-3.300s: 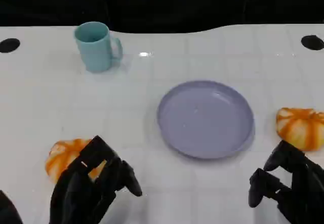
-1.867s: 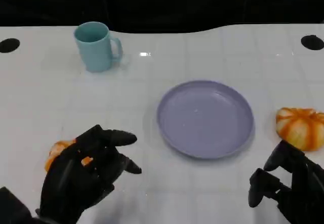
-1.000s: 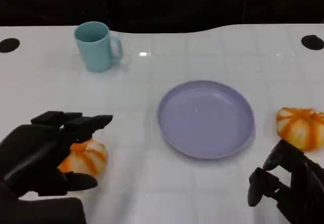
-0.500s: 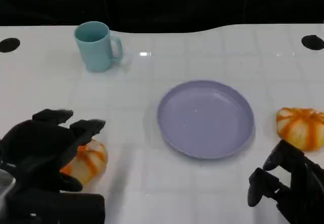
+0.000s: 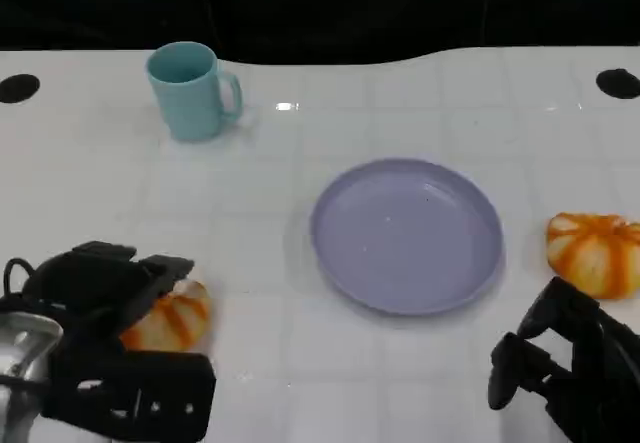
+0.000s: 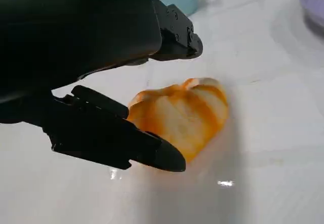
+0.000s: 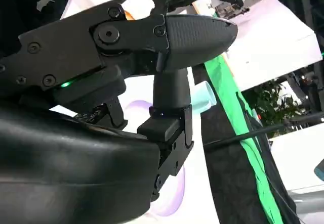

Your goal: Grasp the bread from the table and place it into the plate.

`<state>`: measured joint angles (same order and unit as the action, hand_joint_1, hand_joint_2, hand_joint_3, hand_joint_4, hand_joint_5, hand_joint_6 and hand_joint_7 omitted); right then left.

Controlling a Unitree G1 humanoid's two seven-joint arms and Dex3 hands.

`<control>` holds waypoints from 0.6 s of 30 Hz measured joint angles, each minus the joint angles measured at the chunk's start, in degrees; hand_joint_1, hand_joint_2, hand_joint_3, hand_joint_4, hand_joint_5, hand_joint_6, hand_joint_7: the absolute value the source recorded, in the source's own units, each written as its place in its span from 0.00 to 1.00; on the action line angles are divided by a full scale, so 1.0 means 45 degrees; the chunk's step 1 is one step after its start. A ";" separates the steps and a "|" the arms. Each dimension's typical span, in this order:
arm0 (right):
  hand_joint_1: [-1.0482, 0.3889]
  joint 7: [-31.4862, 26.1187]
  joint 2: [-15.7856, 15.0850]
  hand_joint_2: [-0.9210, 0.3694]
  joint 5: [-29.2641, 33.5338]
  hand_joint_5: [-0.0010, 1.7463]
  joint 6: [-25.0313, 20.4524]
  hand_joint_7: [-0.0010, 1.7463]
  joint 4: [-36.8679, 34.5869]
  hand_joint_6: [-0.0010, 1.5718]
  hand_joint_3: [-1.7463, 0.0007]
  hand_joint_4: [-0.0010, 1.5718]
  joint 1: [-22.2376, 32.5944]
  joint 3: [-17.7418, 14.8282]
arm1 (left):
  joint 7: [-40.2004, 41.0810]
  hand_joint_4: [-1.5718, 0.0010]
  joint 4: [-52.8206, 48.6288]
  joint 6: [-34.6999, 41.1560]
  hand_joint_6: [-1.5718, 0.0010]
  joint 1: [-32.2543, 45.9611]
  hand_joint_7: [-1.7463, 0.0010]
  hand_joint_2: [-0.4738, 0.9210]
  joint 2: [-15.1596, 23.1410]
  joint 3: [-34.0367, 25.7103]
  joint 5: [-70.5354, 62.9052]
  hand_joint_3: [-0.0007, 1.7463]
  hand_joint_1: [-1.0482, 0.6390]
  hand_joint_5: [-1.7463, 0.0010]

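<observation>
Fingers (image 6: 126,143) of left hand (image 5: 105,293) bracket bread (image 6: 179,115), not closed.

Head view looks down over table (image 5: 300,213); wrist views sit close behind hands; all share plate (image 5: 405,235).

Left hand (image 5: 105,293) spreads its fingers wide; right hand (image 5: 560,363) curls empty.
</observation>
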<state>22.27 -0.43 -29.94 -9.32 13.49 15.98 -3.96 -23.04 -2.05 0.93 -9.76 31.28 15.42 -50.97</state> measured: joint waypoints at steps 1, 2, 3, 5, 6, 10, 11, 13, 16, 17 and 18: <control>0.33 0.0000 -0.0002 0.00 0.0003 1.00 0.0000 0.92 0.0002 0.36 0.77 0.47 0.0001 -0.0001 | 0.0121 0.95 -0.0288 -0.0001 0.89 -0.0114 1.00 0.96 -0.0041 0.0088 0.0000 0.00 0.31 0.95; 0.33 0.0000 -0.0002 0.00 0.0005 1.00 0.0000 0.92 0.0006 0.36 0.77 0.47 0.0000 -0.0001 | 0.0191 0.95 -0.0481 0.0000 0.90 -0.0188 1.00 0.96 -0.0082 0.0155 0.0003 0.00 0.31 0.95; 0.33 0.0000 -0.0003 0.00 0.0002 1.00 0.0000 0.92 0.0004 0.36 0.77 0.47 0.0003 -0.0010 | 0.0298 0.95 -0.0754 -0.0009 0.90 -0.0310 1.00 0.96 -0.0121 0.0253 0.0007 0.00 0.31 0.95; 0.33 0.0004 -0.0003 0.00 -0.0006 1.00 0.0000 0.92 0.0003 0.36 0.77 0.47 -0.0007 -0.0016 | 0.0409 0.95 -0.1244 -0.0056 0.90 -0.0516 1.00 0.96 -0.0199 0.0440 0.0017 0.00 0.31 0.95; 0.33 0.0006 -0.0003 0.00 -0.0009 1.00 0.0000 0.92 0.0002 0.36 0.77 0.47 -0.0008 -0.0022 | 0.0488 0.95 -0.1417 -0.0072 0.90 -0.0581 1.00 0.96 -0.0201 0.0511 0.0023 0.00 0.31 0.95; 0.34 0.0011 -0.0019 0.00 -0.0038 1.00 -0.0017 0.92 -0.0008 0.37 0.78 0.47 -0.0009 -0.0085 | 0.0788 0.93 -0.2176 -0.0102 0.89 -0.0992 1.00 0.97 -0.0315 0.0761 0.0045 0.00 0.32 0.95; 0.34 0.0024 -0.0030 0.00 -0.0063 1.00 -0.0023 0.92 -0.0009 0.37 0.78 0.48 -0.0026 -0.0095 | 0.0902 0.92 -0.2571 -0.0072 0.89 -0.1182 0.99 0.98 -0.0417 0.0902 0.0032 0.01 0.33 0.94; 0.34 0.0041 -0.0056 0.00 -0.0089 1.00 -0.0035 0.92 -0.0010 0.37 0.77 0.48 -0.0026 -0.0120 | 0.1127 0.91 -0.3089 -0.0070 0.88 -0.1391 0.99 0.98 -0.0614 0.1056 0.0056 0.01 0.33 0.94; 0.33 0.0041 -0.0092 0.00 -0.0099 1.00 -0.0041 0.92 -0.0011 0.36 0.77 0.48 -0.0020 -0.0150 | 0.1334 0.85 -0.3407 -0.0077 0.84 -0.1530 0.98 0.99 -0.0686 0.1133 0.0269 0.02 0.41 0.92; 0.33 0.0069 -0.0095 0.00 -0.0133 1.00 -0.0041 0.92 -0.0034 0.36 0.77 0.47 -0.0029 -0.0152 | 0.1533 0.82 -0.3496 -0.0223 0.83 -0.1536 0.97 1.00 -0.0694 0.1114 0.0459 0.03 0.44 0.90; 0.33 0.0121 -0.0100 0.00 -0.0237 1.00 -0.0041 0.92 -0.0095 0.36 0.77 0.47 -0.0038 -0.0166 | 0.1848 0.79 -0.3637 -0.0506 0.81 -0.1516 0.97 1.00 -0.0711 0.1053 0.0739 0.04 0.46 0.89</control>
<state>22.82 -0.88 -31.01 -9.51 13.06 15.80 -4.71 -14.72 -18.42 -1.35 -16.58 28.08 20.16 -47.64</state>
